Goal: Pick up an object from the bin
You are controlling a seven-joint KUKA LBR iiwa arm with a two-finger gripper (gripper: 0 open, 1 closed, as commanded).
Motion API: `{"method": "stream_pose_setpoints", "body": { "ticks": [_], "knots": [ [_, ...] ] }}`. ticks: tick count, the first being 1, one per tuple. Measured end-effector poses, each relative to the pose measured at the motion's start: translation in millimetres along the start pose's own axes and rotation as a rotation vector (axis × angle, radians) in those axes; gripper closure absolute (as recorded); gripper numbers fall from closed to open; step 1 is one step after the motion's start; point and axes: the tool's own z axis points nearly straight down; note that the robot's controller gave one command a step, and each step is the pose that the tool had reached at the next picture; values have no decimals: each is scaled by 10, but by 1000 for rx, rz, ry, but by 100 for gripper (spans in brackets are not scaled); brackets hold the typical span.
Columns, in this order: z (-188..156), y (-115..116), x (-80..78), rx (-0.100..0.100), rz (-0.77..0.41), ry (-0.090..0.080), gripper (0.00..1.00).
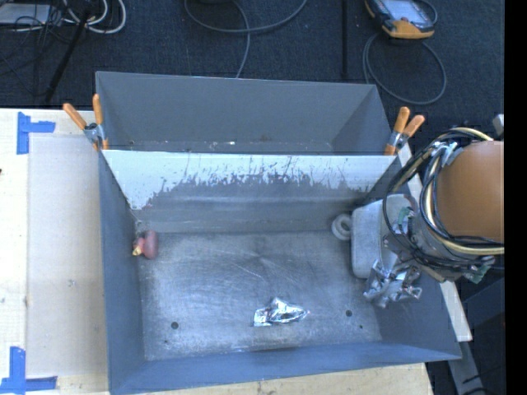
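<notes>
My gripper (pixel 389 289) hangs low at the right side of the bin, close to the right wall and above bare floor. A crumpled piece of silver foil (pixel 280 313) lies on the floor near the front, well to the gripper's left. A small grey round thing (pixel 342 225) sits by the back slope, just left of the gripper's pale body. I see nothing held in the gripper.
A small reddish-pink thing with a yellow tip (pixel 148 244) rests against the left wall, far from the gripper. The arm, with its orange cover and cables, comes in over the right rim. The bin's walls slope inward all round.
</notes>
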Motion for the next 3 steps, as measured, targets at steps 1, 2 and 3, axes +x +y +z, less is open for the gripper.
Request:
{"method": "stream_pose_setpoints", "body": {
  "ticks": [1, 2, 3],
  "knots": [
    [494, 715, -841, -13, 123, 4, 100],
    [482, 681, -808, -10, 131, 5, 0],
    [1200, 941, -1108, 10, 121, -15, 0]
  ]
}}
